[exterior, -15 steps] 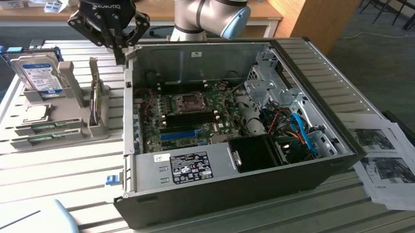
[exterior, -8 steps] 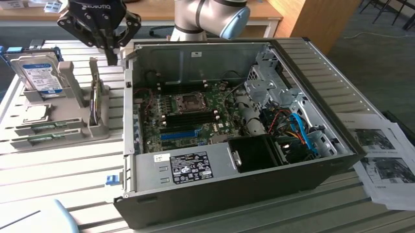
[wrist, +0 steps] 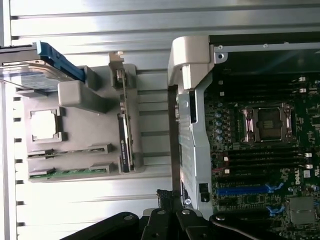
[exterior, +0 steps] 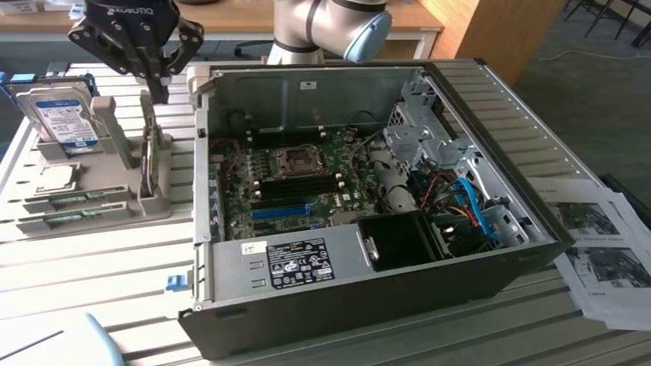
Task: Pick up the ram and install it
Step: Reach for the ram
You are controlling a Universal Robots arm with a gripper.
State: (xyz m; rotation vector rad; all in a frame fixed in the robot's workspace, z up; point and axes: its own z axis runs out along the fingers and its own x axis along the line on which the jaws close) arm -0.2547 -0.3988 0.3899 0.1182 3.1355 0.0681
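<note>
The ram [wrist: 70, 173] stands on its long edge in the holder [wrist: 100, 135], one of two green sticks in neighbouring slots, with the other stick [wrist: 70, 150] just beside it. Both are well apart from the fingers [exterior: 151, 67], lower than them and off to the exterior view's left. The gripper [exterior: 152, 82] hangs over the holder's upright end, between the drive [exterior: 61, 114] and the case [exterior: 356, 297]. Its fingers are pressed together with nothing between them.

Nothing is picked up yet, so grasping, carrying and seating are all left. To the exterior view's right of the fingers, the case stands open, showing the board [exterior: 336, 202]. The dark memory slots [wrist: 265, 155] beside the socket [wrist: 267, 122] look empty, though that is hard to make out. The wrist view cuts off the fingers' lower part.
</note>
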